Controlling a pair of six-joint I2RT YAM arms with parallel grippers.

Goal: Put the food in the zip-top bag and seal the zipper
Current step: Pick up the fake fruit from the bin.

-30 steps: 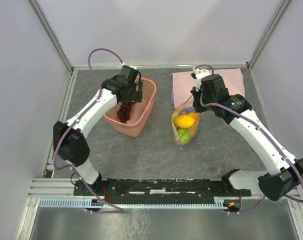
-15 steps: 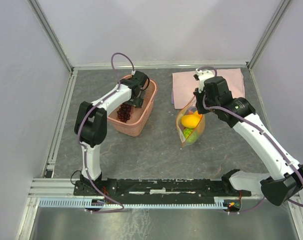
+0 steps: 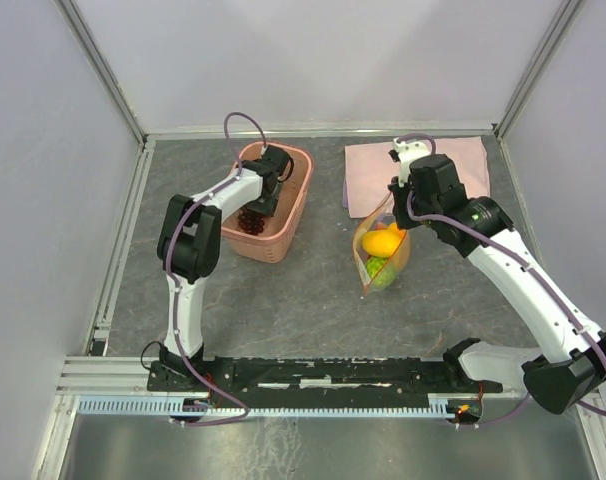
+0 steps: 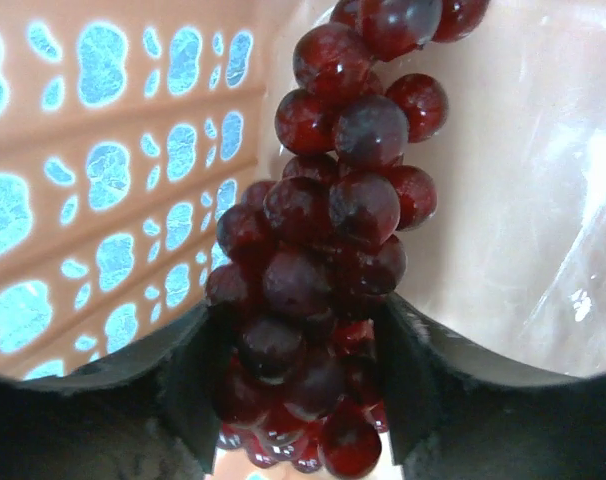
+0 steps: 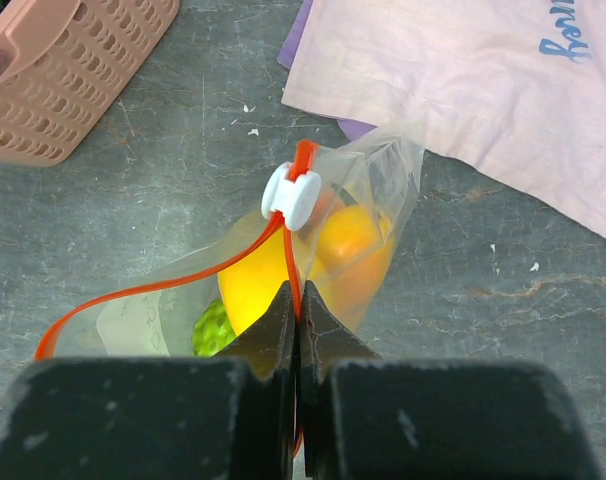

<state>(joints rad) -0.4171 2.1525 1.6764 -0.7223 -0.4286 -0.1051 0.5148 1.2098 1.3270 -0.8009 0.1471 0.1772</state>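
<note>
Dark purple grapes (image 4: 333, 200) lie inside the pink basket (image 3: 295, 200), and my left gripper (image 4: 303, 390) is down in it with both fingers (image 4: 188, 380) pressed against the bunch (image 3: 250, 221). The zip-top bag (image 3: 398, 262) hangs from my right gripper (image 5: 299, 300), which is shut on the red-orange zipper (image 5: 183, 280) just below its white slider (image 5: 291, 195). The bag's mouth gapes to the left. Inside are a yellow fruit (image 5: 253, 285), an orange one (image 5: 353, 240) and a bumpy green one (image 5: 213, 330).
A pink cloth (image 3: 463, 165) lies at the back right, just behind the bag. The basket (image 5: 73, 60) stands left of the bag on the grey table. Side walls and metal rails frame the workspace.
My left arm has reached further down into the basket, and its jaws have narrowed onto the grapes. The right gripper and the bag have shifted slightly right.
</note>
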